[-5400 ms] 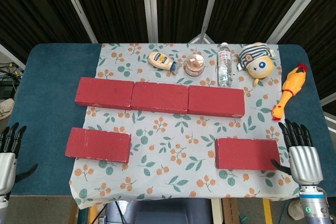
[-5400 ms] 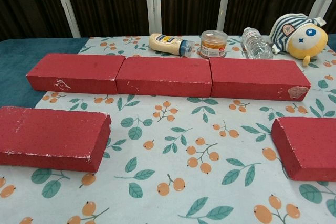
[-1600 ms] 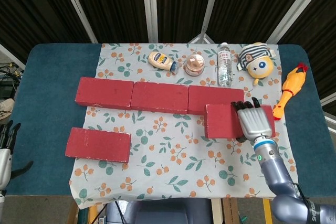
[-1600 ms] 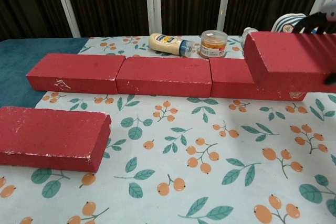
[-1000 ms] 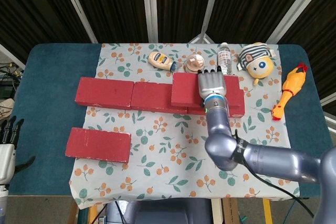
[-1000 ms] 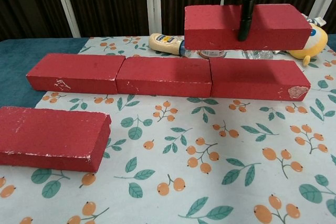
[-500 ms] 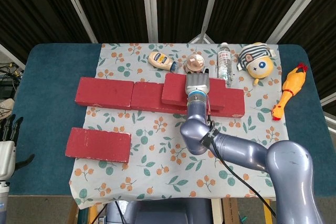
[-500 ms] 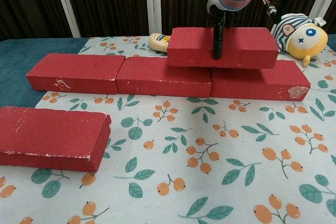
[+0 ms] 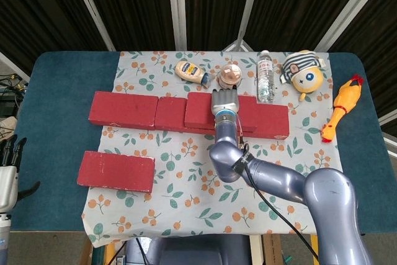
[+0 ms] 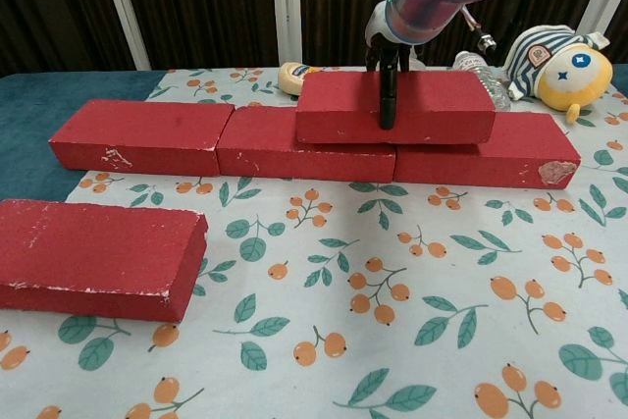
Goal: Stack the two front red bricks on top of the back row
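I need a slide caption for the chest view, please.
Right hand holds a red brick atop the back row; the second front brick waits.

Silver robot hand point(image 9: 225, 100), black fingers, glossy blue-grey arm, black cable

mayo bottle point(image 9: 191, 71) lying on its side | jar point(image 9: 231, 77) upright | water bottle point(image 9: 265, 76) | plush toy point(image 9: 303, 73) | rubber chicken point(image 9: 341, 108) on blue table point(image 9: 56, 103) | floral cloth point(image 9: 205, 184)
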Controlling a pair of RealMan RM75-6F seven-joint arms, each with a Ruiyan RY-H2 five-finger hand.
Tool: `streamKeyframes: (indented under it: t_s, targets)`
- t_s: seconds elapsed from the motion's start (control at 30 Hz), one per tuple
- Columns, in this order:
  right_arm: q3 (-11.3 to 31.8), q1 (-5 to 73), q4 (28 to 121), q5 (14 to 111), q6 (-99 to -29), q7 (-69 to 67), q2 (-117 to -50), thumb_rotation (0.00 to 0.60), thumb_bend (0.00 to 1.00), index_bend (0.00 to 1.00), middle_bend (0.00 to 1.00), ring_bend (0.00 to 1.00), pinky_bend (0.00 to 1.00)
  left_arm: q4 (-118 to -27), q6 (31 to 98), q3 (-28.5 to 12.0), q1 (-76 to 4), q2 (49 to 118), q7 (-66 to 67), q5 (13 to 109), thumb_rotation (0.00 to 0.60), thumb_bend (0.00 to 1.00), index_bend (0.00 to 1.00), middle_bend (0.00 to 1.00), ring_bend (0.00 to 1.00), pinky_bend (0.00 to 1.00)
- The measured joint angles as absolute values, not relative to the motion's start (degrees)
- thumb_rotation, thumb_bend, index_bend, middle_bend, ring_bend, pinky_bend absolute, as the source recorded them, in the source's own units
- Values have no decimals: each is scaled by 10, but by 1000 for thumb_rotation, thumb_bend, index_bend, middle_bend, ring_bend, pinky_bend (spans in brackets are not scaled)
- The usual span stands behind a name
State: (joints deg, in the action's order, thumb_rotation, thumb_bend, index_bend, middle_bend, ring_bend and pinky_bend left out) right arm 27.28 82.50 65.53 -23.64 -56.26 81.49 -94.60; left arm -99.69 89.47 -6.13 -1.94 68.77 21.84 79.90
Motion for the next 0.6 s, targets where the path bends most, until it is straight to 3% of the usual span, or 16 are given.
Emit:
streamKeyframes:
  t_s: [0.6]
  targets:
    - [280,815,635,-211,-557,823,-966,600,109,225,277,187,0,-996,901,-61,-19,688,219,796,600,0,17,0,0,126]
